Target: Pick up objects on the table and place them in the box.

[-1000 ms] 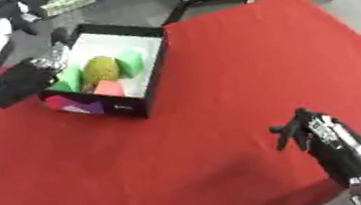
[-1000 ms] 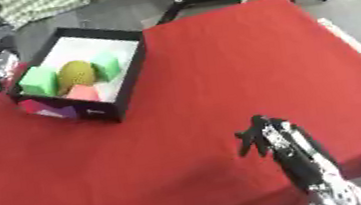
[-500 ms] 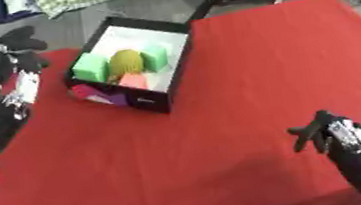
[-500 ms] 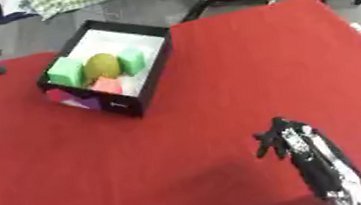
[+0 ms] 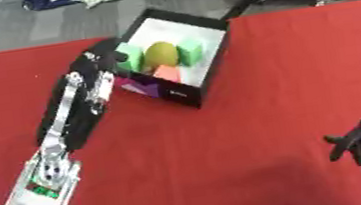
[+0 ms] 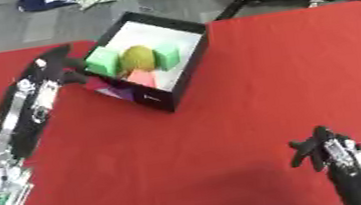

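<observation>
Now that my left hand [image 5: 96,73] has come in against the near-left wall of the black box [image 5: 214,64], its fingers lie fairly straight and hold nothing; half a second ago it was well off to the left of the box, and a second ago it sat at the box's left wall. The whole scene has shifted between these pictures too, so some of that apparent travel is my head tilting. I judge this hand has nothing left to deliver: I see nothing loose on the red tablecloth [image 5: 287,84] in either view.

Inside the box sit a green block [image 6: 103,61], an olive-yellow rounded thing [image 5: 159,53], a second green block [image 5: 189,52] and a pink-red piece [image 5: 166,74], crowded toward the near-left side with white floor showing beyond them. If nothing lies outside the views, the task looks finished or nearly so.

My right hand [image 6: 318,148] rests idle near the lower right corner, fingers slightly curled and up, clasping nothing, much as it did in the earlier pictures.

From the right eye I see my left fingertips stop just beside the box's outer corner, apparently outside the rim, and more of the box's far wall. From the left eye the hand overlaps that corner, so contact is harder to judge there.
</observation>
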Controlling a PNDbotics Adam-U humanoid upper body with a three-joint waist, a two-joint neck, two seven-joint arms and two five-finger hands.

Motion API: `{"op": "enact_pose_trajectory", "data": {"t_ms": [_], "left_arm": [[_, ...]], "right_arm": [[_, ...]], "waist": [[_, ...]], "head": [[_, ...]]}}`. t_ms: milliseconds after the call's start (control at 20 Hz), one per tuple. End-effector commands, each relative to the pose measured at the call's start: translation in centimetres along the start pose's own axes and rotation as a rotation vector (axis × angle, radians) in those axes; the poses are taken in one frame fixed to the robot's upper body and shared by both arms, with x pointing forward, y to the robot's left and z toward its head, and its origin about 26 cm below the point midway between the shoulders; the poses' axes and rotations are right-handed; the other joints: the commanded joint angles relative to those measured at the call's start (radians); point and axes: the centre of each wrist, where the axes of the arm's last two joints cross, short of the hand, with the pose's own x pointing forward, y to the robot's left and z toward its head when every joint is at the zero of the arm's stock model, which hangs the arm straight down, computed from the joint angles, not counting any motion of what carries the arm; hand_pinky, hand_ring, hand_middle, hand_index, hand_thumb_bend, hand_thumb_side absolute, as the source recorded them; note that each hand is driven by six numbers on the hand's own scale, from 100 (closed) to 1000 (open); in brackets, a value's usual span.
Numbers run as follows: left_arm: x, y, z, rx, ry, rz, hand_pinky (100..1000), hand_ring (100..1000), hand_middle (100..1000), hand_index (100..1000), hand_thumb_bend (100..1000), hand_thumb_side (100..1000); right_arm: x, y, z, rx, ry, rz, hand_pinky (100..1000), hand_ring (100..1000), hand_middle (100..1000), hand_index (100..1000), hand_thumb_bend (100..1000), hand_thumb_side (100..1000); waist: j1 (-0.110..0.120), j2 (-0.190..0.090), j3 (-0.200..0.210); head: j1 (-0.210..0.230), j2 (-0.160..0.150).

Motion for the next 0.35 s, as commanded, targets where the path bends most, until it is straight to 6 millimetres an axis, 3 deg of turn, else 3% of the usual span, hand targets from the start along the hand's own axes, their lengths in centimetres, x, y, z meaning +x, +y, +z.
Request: {"op": "enact_pose_trajectory", "data": {"t_ms": [50, 350], "left_arm": [[0.76, -0.15, -0.22, -0.014, -0.032, 0.018, 792, 621, 668, 884, 100, 891], [0.88, -0.48, -0.28, -0.034, -0.035, 0.043, 791, 619, 665, 882, 100, 900]], "right_arm": [[0.44, -0.16, -0.06, -0.002, -0.014, 0.013, 831, 448, 209, 476, 100, 763], [0.46, -0.16, -0.11, -0.001, -0.012, 0.013, 831, 448, 209, 477, 100, 761]], "waist": [[0.0, -0.01, 0.001], [0.0, -0.011, 0.0]], "head": [[0.001, -0.002], [-0.007, -0.002]]}}
